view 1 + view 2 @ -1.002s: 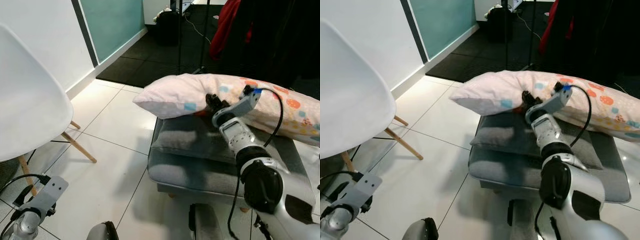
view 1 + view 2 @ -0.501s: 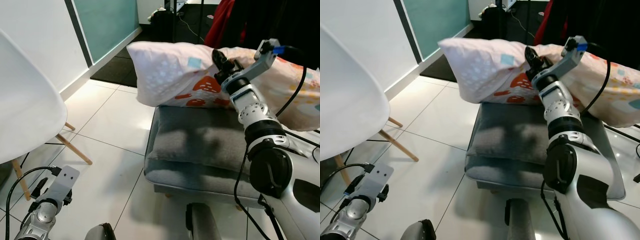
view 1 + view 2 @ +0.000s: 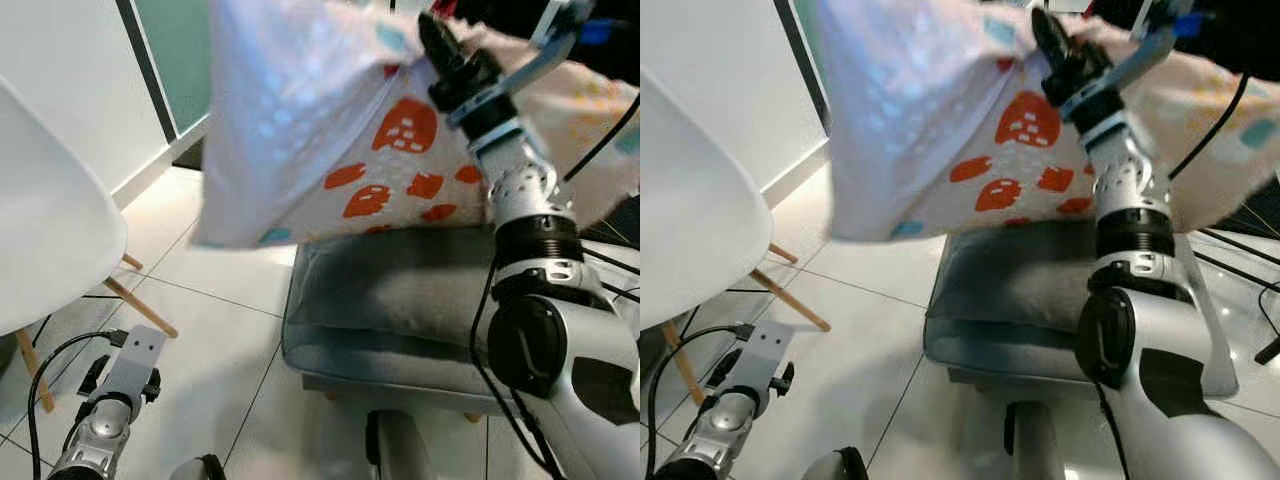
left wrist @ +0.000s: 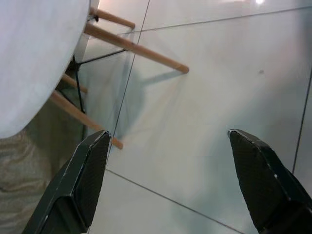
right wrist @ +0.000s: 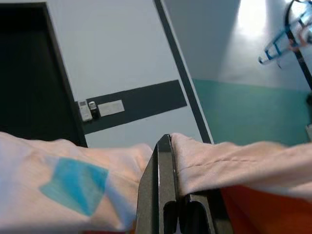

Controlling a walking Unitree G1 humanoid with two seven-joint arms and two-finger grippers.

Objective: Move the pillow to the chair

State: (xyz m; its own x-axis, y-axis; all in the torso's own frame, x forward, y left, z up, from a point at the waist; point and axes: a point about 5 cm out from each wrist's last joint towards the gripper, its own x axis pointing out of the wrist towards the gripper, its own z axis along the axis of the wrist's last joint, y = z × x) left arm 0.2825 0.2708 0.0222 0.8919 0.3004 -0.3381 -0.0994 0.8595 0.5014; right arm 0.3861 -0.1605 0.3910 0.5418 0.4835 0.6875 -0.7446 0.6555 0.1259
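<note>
**Pillow lifted clear of the footstool, not yet at the chair**

Item: pillow (image 3: 330, 120), pale fabric with orange and blue prints. A second ago we had it lying on the grey footstool (image 3: 400, 300); now it hangs in the air above it, one end drooping toward the floor.

Holder: right gripper (image 3: 440, 50), raised high, fingers pinched on the pillow's seam edge, confirmed in the right wrist view.

Left gripper (image 4: 170, 180): low over the tiled floor (image 3: 210, 320), fingers spread wide, holding nothing.

Destination: white chair (image 3: 50, 240), to our left, well apart from the pillow.

Status: we judge pickup done; carry and placement remain.
</note>
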